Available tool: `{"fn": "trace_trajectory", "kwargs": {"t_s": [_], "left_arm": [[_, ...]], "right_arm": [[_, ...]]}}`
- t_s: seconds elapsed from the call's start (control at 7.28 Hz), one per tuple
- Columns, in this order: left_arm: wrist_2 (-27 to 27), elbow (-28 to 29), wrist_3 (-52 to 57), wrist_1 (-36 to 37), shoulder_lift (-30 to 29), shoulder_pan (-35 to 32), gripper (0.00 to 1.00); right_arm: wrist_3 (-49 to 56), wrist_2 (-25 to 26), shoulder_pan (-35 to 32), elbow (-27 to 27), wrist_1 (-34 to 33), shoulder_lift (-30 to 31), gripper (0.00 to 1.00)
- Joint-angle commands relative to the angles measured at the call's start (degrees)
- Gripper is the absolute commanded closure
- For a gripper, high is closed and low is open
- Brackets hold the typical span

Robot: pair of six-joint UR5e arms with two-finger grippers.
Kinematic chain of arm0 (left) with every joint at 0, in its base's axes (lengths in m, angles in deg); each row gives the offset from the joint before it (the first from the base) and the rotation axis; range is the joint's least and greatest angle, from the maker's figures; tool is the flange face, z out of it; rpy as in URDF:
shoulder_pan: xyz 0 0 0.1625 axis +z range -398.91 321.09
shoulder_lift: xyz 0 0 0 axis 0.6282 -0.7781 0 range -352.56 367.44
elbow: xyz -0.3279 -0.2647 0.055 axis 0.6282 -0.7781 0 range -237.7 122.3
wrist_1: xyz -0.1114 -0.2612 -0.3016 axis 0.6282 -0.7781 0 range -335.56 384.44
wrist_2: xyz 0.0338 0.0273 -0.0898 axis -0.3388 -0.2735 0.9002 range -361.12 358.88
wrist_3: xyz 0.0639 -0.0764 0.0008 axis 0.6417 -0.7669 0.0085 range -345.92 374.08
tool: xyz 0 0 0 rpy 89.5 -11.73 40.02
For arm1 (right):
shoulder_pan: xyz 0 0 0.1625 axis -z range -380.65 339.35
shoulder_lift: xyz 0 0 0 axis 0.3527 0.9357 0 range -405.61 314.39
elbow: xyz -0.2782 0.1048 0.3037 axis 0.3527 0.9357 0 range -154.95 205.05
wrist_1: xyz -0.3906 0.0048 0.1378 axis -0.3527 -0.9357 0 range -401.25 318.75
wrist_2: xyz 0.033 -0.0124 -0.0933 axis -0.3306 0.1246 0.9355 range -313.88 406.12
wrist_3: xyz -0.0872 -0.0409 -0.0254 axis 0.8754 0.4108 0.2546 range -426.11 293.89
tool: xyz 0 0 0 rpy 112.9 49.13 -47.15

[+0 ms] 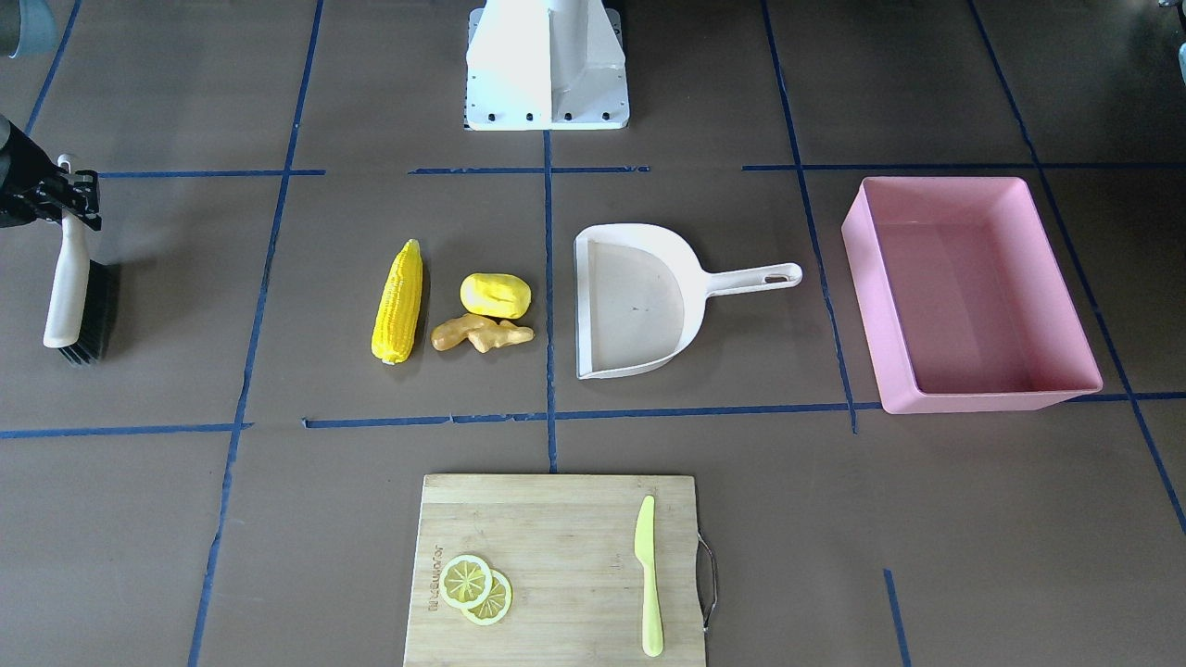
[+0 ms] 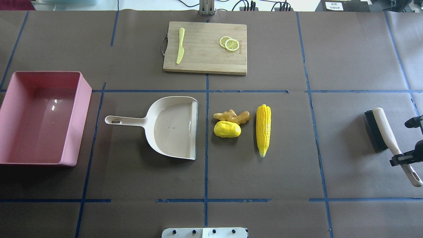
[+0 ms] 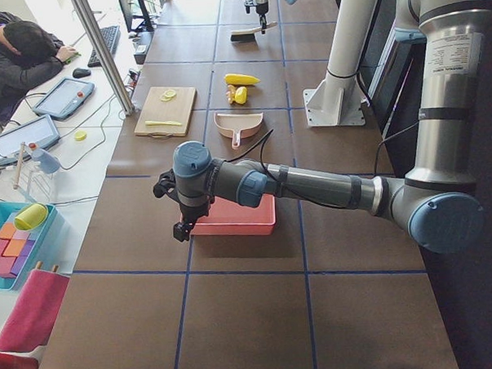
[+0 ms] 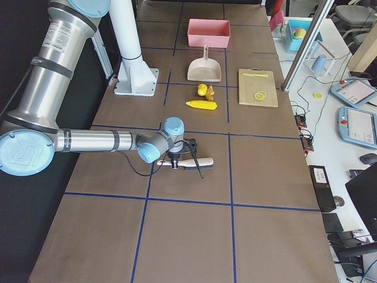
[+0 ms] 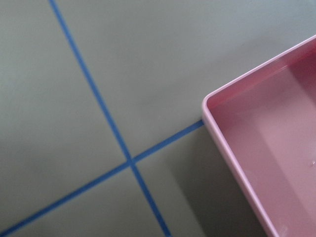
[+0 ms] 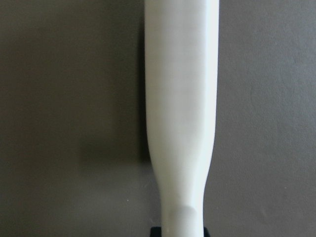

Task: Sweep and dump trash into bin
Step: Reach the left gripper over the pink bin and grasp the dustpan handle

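Step in hand: brush pickup, no sweeping done. Right tool straddles the brush handle at the table's 3 o'clock edge; it's clamped. Left tool hangs by a bin corner, empty; I can't tell if it's open or closed. Corn, potato and ginger lie on the table at 3 o'clock of the dustpan mouth. Pan and bin are empty. Next, probably: lift the brush, push the trash toward 9 o'clock.

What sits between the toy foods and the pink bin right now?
Only the cream dustpan, mouth facing the toy foods, handle pointing at the bin; the overhead view shows it clearly.
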Motion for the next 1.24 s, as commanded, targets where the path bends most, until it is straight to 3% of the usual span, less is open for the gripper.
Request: {"fn": "trace_trajectory", "kwargs": {"t_s": [0.0, 1.1], "left_arm": [[0.1, -0.34, 0.14, -9.76, -0.78, 5.85, 0.01], [-0.69, -5.25, 0.23, -13.66, -15.63, 27.83, 0.0]], "right_arm": [[0.0, 0.0, -0.08, 0.0, 0.0, -0.09, 1.0], [0.0, -0.09, -0.08, -0.08, 0.09, -0.09, 1.0]]}}
